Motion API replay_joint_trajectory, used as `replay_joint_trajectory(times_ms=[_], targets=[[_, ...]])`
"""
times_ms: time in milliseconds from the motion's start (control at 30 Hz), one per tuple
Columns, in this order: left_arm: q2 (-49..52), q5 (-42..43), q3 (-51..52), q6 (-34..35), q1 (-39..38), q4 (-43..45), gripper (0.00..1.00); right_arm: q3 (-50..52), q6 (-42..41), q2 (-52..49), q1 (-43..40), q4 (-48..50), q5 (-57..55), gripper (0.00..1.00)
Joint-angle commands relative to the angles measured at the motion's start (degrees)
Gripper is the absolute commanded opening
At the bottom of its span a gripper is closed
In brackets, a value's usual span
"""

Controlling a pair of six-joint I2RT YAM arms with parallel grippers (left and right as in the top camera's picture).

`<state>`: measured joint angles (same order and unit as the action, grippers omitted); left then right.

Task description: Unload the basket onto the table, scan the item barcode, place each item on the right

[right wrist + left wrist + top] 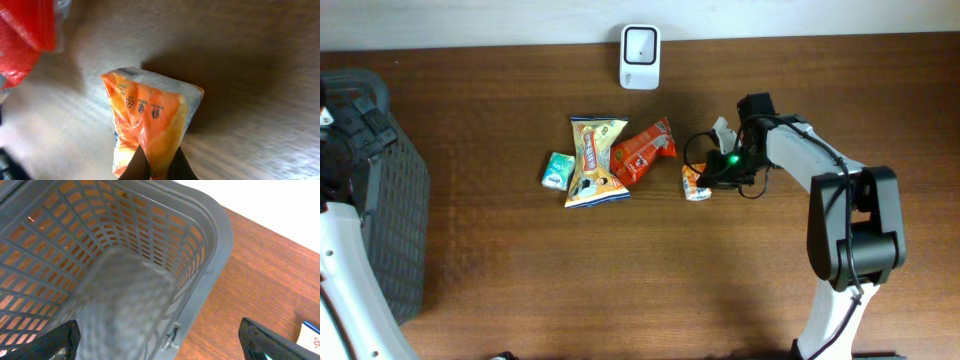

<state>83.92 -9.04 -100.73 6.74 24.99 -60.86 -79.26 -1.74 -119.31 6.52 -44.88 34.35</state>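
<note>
Below and right of the scanner (640, 57): orange packet (150, 120), long axis running roughly up and down the overhead picture. Gripped end hidden; print blurred (unreadable). Right gripper (157, 167) pinches it, arm bent low. Left gripper (160, 340) spread wide over basket (220, 235), far left of the scanner.
</note>
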Motion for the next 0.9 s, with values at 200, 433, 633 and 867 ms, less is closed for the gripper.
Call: replay_joint_trajectory(times_ms=[200,433,633,867], targets=[[0.3,-0.2,-0.2,0.5,0.2,0.1,0.99,-12.2,17.9,5.8,-5.4,-19.3,32.5,0.04],[0.3,-0.2,-0.2,0.5,0.2,0.1,0.99,-24.6,20.8,5.9,-4.2,-29.6,36.2,0.04],[0.3,-0.2,-0.2,0.5,0.2,0.1,0.99,-43.3,5.5,5.8,1.2,-30.1,10.6,0.04],[0.3,-0.2,-0.2,0.5,0.2,0.1,0.99,-58.3,1.6,4.5,16.0,-18.0,-47.7,0.04]])
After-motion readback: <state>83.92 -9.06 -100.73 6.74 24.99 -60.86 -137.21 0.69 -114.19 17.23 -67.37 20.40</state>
